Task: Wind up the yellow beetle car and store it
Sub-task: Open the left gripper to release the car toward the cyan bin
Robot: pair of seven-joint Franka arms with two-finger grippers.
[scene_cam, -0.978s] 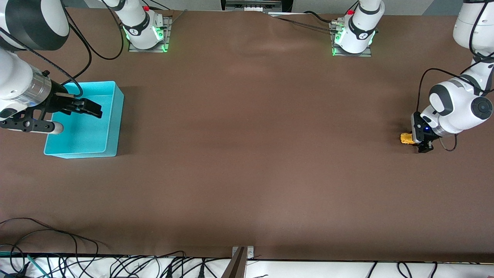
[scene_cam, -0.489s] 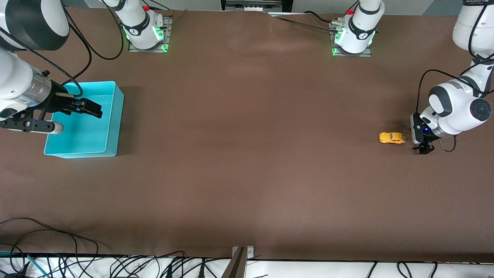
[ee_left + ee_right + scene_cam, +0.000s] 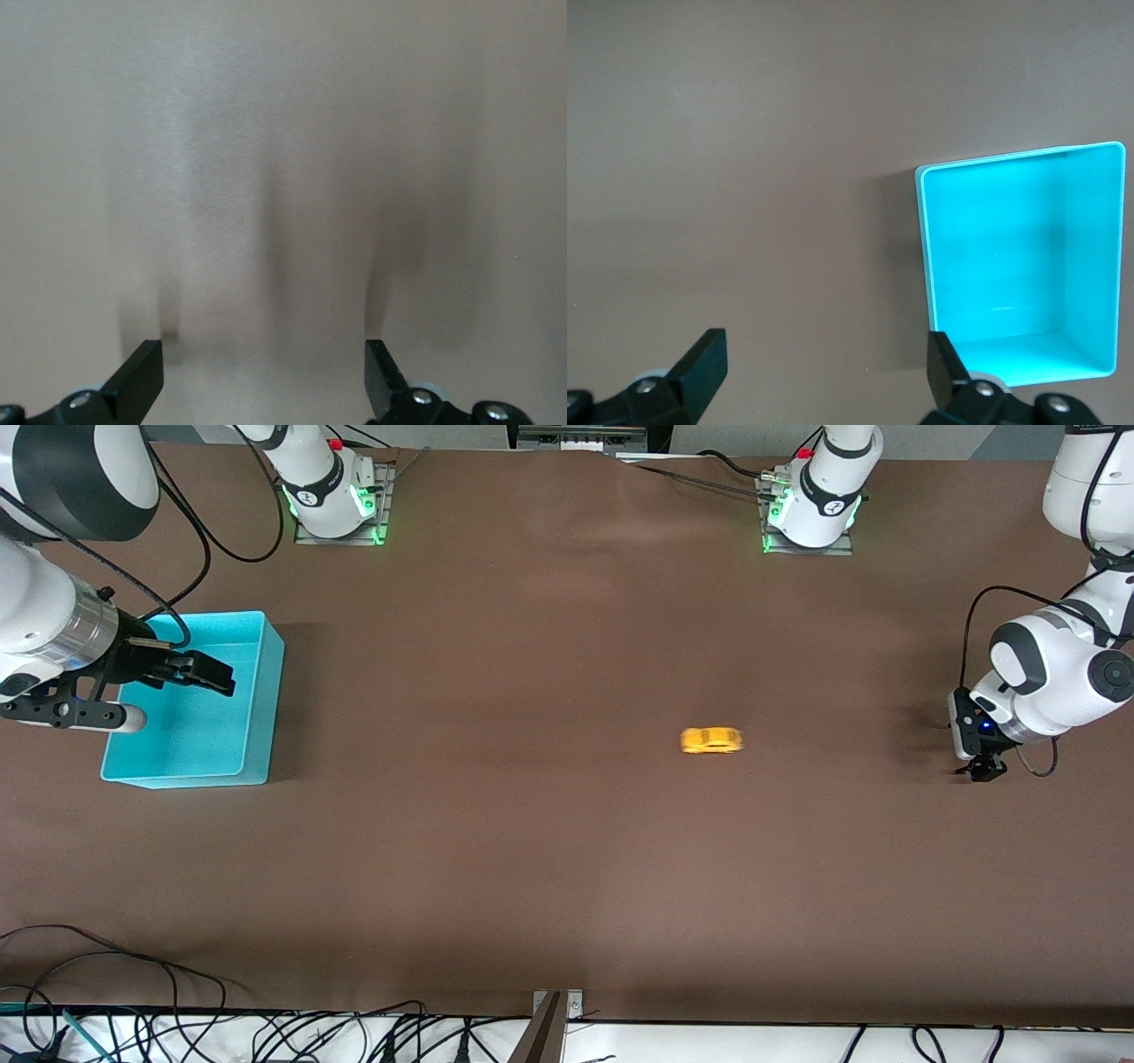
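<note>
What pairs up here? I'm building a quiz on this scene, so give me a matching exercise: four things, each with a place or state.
1. yellow beetle car
2. turquoise bin
3. left tool
4. right tool

A. open, over the bin
B. loose on mid-table
C. open, low at the left arm's end
D. empty, at the right arm's end

Pairs: 1-B, 2-D, 3-C, 4-A

- Brown table (image 3: 549,824): a plain matte surface that fills most of the front view.
- Turquoise bin (image 3: 257,691): open-topped and rectangular, it stands on the table toward the right arm's end; its interior holds nothing.
- Black cables (image 3: 133,992): loose loops lie along the table edge nearest the front camera, toward the right arm's end.
</note>
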